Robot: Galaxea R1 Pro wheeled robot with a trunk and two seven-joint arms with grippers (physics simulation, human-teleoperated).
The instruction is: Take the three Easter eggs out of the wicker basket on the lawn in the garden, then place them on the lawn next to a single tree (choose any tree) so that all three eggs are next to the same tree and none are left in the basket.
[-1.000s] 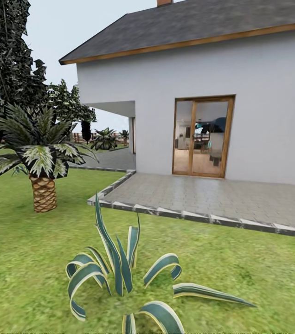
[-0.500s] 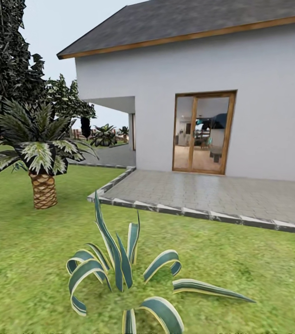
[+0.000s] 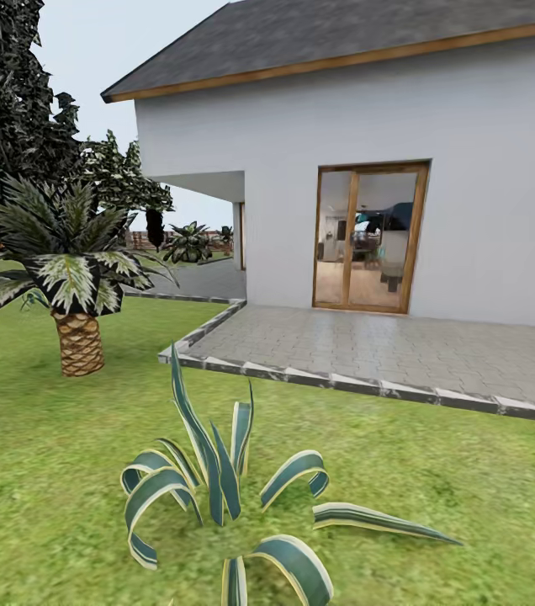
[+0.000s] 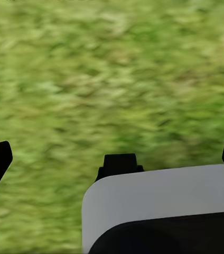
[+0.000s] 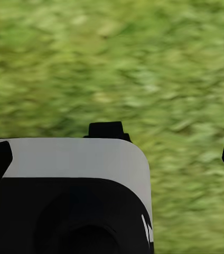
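Easter eggs and their wicker basket lie somewhere beyond the cameras as the robot stands on the lawn (image 3: pixel 40 471) facing a white house (image 3: pixel 301 168) and paved patio (image 3: pixel 385 349). A striped agave (image 3: pixel 217 497) sits just ahead; a short palm (image 3: pixel 74 286) stands to the left, with a dark-crowned tree (image 3: pixel 15 109) behind it. Both the left gripper (image 4: pixel 112 159) and right gripper (image 5: pixel 112 153) hang empty over grass, fingertips spread wide. The step appears to be searching: turning the base slowly, skirting the agave, should bring the basket into sight.
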